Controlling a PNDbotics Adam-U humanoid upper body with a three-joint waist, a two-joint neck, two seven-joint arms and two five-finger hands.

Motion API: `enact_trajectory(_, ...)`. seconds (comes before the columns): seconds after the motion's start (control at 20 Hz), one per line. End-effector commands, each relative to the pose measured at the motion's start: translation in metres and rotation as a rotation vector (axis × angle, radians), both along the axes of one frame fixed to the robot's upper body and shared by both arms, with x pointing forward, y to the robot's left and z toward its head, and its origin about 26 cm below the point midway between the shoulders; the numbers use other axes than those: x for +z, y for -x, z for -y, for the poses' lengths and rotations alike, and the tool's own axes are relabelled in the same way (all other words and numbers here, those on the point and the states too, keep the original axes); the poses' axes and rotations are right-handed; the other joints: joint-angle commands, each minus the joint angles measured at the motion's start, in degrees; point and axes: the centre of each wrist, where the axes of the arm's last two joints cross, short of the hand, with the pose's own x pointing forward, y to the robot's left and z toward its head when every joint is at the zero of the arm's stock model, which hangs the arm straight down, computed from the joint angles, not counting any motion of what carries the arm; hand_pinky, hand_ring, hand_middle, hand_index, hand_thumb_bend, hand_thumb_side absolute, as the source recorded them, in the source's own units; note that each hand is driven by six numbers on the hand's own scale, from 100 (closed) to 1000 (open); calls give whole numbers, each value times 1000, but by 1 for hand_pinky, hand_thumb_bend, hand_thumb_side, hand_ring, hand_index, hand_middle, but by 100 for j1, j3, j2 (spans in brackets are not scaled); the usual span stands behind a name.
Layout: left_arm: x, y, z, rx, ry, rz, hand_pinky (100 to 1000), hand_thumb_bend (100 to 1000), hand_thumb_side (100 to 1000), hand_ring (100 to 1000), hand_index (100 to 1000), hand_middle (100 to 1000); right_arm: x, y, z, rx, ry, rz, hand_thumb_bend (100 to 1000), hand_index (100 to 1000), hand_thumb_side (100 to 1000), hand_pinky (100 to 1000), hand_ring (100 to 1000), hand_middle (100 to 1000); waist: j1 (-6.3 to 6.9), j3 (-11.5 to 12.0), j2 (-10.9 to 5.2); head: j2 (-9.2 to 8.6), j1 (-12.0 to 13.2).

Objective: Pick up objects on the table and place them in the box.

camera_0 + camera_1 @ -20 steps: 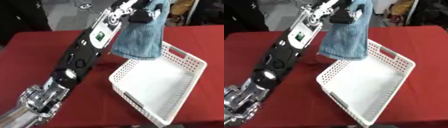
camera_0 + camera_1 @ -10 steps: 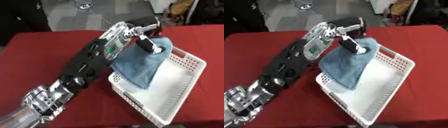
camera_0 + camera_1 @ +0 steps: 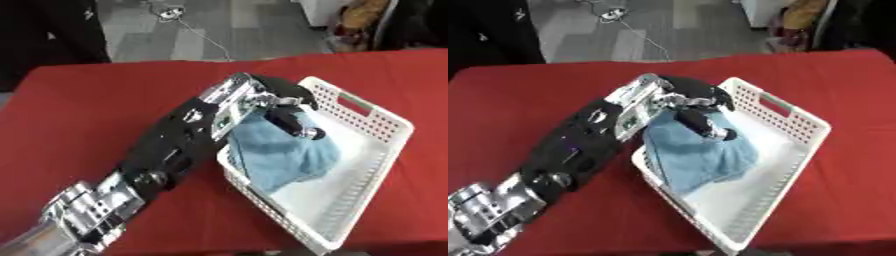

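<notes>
Red table [image 3: 105, 100] fills the near view. Beyond its far edge, grey floor [image 3: 210, 30] in large tiles, alternating lighter and darker. White cable [image 3: 199, 35] trails across it from a small pale thing near top (unclear what). White furniture [image 3: 317, 10] at top right. Light even.

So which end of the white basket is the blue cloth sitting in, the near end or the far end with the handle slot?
The cloth lies against the basket's left wall under the left hand, between both ends; the near end shows bare floor.
</notes>
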Motion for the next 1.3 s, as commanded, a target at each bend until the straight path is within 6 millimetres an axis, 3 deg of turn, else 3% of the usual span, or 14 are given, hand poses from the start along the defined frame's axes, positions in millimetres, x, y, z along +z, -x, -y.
enact_trajectory(0.05,13,-3,-4,7,12,43,816,661,1000,963,989,1000,9,2,0,3,20,31,100,953,1000,811,850,826,-27,4,-64,-5,12)
enact_trajectory(0.5,16,-2,-3,9,27,76,847,607,1000,995,1000,1000,10,2,-1,4,18,32,100,952,1000,811,850,825,-21,-1,-73,-5,-1)
enact_trajectory(0.7,25,0,-6,19,65,142,864,474,1000,1000,1000,1000,10,2,0,1,18,33,100,952,1000,811,850,825,-23,10,-68,-5,-6)
enact_trajectory(0.75,32,1,-7,25,98,188,858,370,967,1000,1000,1000,10,2,0,-1,17,32,100,953,1000,812,850,826,-26,18,-68,-5,-14)
enact_trajectory(0.8,40,3,-9,30,145,246,858,370,967,1000,1000,1000,10,2,1,-4,17,32,100,953,1000,812,850,826,-27,25,-67,-5,-20)
enact_trajectory(0.85,49,5,-11,35,200,303,837,276,937,991,1000,1000,10,2,1,-7,17,33,100,952,1000,812,850,826,-30,29,-67,-5,-26)
enact_trajectory(0.95,64,12,-15,47,323,402,820,250,902,982,1000,1000,10,3,2,-15,11,36,100,952,1000,815,852,827,-32,32,-67,-5,-36)
enact_trajectory(1.1,98,29,-20,39,571,566,810,282,861,975,1000,1000,10,4,6,-41,-33,43,100,960,1000,832,869,840,-39,37,-75,-5,-45)
enact_trajectory(1.15,108,35,-20,23,643,606,802,338,834,970,1000,1000,10,4,7,-53,-63,47,100,957,1000,852,887,851,-41,36,-77,-5,-40)
enact_trajectory(1.3,139,58,-11,-107,850,679,808,363,833,973,1000,1000,11,5,10,-102,-205,63,100,948,1000,855,890,853,-44,25,-84,-5,-1)
